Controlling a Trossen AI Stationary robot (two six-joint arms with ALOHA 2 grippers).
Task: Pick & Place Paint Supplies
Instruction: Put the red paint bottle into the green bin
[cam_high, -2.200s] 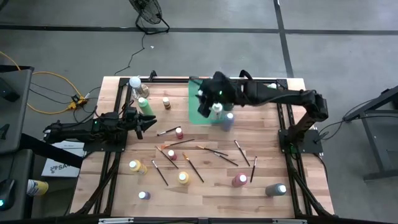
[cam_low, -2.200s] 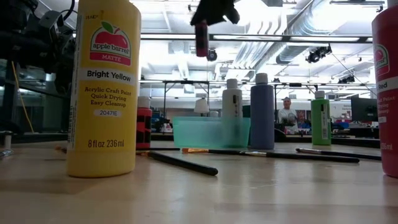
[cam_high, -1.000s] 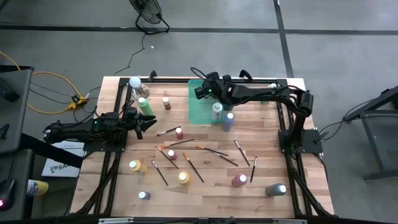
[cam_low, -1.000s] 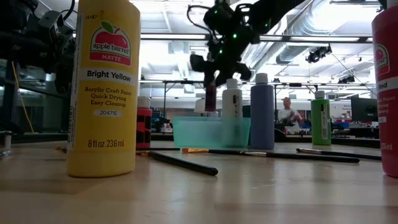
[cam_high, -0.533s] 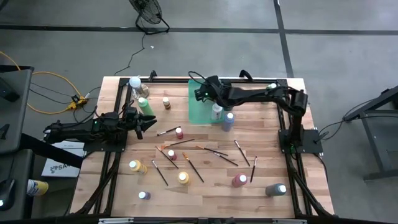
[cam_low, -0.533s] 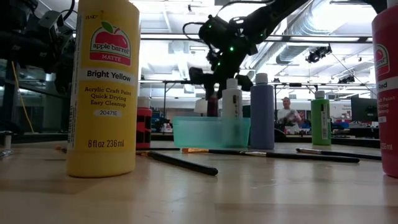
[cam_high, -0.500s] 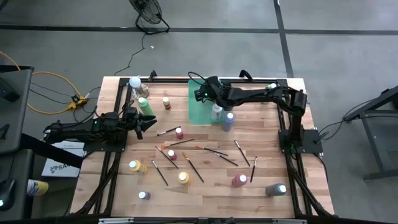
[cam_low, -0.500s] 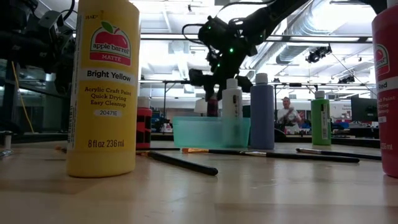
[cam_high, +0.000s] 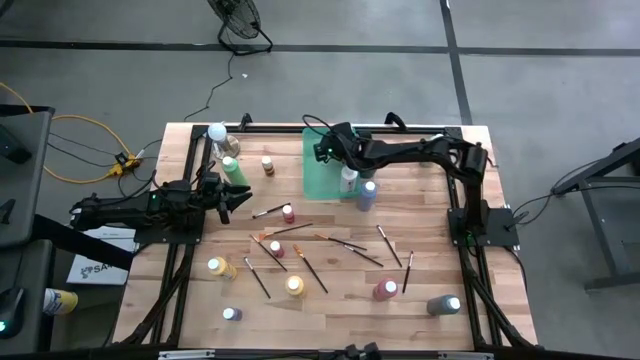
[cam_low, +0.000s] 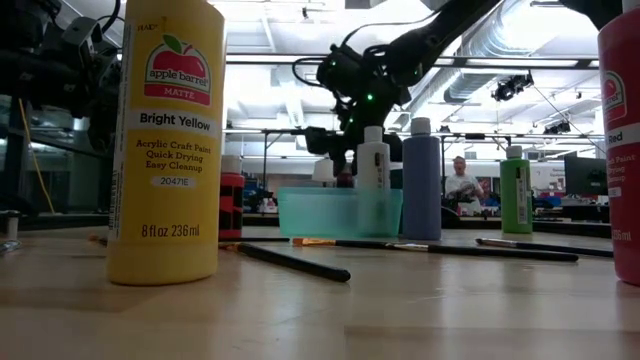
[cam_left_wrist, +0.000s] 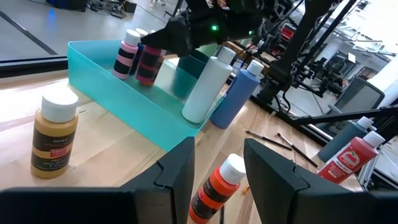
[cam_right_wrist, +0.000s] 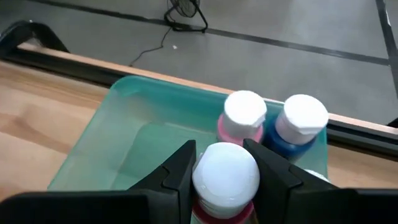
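My right gripper (cam_right_wrist: 225, 169) reaches over the teal bin (cam_high: 314, 182) and is shut on a dark magenta, white-capped paint bottle (cam_left_wrist: 149, 63). The bottle stands low inside the bin, beside a pink bottle (cam_right_wrist: 244, 116) and a blue one (cam_right_wrist: 301, 122) that stand on the bin's floor. In the low view the gripper (cam_low: 343, 158) sits just above the bin's wall (cam_low: 340, 212). My left gripper (cam_high: 228, 200) waits open at the table's left, level with an orange bottle (cam_left_wrist: 214, 190). Thin brushes (cam_high: 310, 265) lie flat on the wood. My right gripper pinches the magenta bottle at its upper end, one finger (cam_right_wrist: 179, 169) on each side of the white cap (cam_right_wrist: 225, 177). It comes from the right, slanting down. The bottle is upright, its body (cam_left_wrist: 148, 67) inside the bin; whether its bottom rests on the floor is hidden by the wall.
A white bottle (cam_high: 348, 180) and a blue bottle (cam_high: 367, 193) stand against the bin's near side. Yellow (cam_high: 295, 286), red (cam_high: 385, 290), grey (cam_high: 443, 304), green (cam_high: 232, 168) and ochre (cam_left_wrist: 55, 134) bottles are scattered about. A clear object with a white ball top (cam_high: 217, 133) is at the far left.
My right gripper has gone down into the teal bin, carrying the magenta bottle with it and drifting a little toward the table's right. The bottle has stayed upright and now sits behind the bin's wall, only its top above the rim.
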